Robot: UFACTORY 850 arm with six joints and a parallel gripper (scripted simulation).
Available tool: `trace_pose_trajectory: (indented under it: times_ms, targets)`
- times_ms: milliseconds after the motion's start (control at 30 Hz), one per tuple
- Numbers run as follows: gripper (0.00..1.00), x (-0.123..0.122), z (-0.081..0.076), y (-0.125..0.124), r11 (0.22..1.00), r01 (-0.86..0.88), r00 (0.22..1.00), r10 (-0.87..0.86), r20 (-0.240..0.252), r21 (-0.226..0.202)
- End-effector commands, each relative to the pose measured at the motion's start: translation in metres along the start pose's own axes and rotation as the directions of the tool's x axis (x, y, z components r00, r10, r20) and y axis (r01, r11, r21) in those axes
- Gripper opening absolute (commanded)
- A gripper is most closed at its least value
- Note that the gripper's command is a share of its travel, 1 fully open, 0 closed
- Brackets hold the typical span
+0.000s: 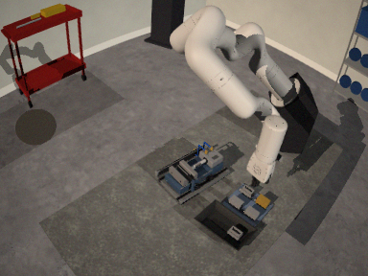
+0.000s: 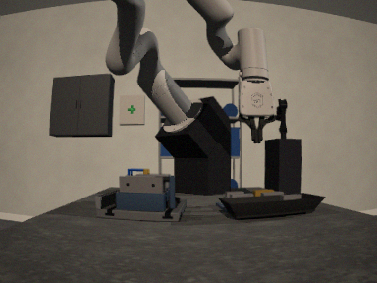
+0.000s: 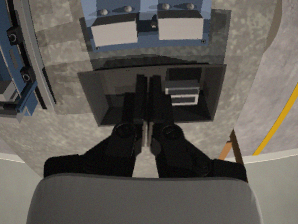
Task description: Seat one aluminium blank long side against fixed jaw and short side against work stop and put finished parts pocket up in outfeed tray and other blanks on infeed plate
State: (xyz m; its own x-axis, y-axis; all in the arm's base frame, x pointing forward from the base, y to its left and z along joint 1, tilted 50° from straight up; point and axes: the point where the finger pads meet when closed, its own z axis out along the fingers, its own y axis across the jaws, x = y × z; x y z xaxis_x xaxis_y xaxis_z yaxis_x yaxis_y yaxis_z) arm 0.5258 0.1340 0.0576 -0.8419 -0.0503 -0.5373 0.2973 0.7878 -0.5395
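While hovering with hand (image 1: 255, 183) (image 2: 256, 141) (image 3: 147, 90) closed on nothing | to reach vise-side aluminium blank (image 1: 236, 201) (image 3: 115, 34), lying lower, on infeed plate (image 1: 226, 208) (image 3: 150, 43) beside outfeed tray (image 1: 215, 229) (image 2: 270, 208) (image 3: 95, 92) | probably first to open, then to descend.

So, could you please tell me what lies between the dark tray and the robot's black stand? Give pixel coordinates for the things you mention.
The blue plate (image 1: 239, 212) (image 2: 221, 205) (image 3: 147, 42) lies between the dark tray (image 1: 215, 231) (image 2: 272, 207) (image 3: 95, 95) and black stand (image 1: 302, 115) (image 2: 201, 169), carrying one yellow block (image 1: 263, 200) (image 2: 263, 191) and three grey blocks (image 1: 252, 212) (image 3: 180, 27), as the top view shows.
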Motion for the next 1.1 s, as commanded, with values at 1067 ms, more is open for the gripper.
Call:
trace_pose_trajectory:
  times_ms: [1067]
  targets:
    - [0.0, -0.147, 0.004, 0.017, 1.0, 0.0, 1.0, 0.0, -0.002, 0.0]
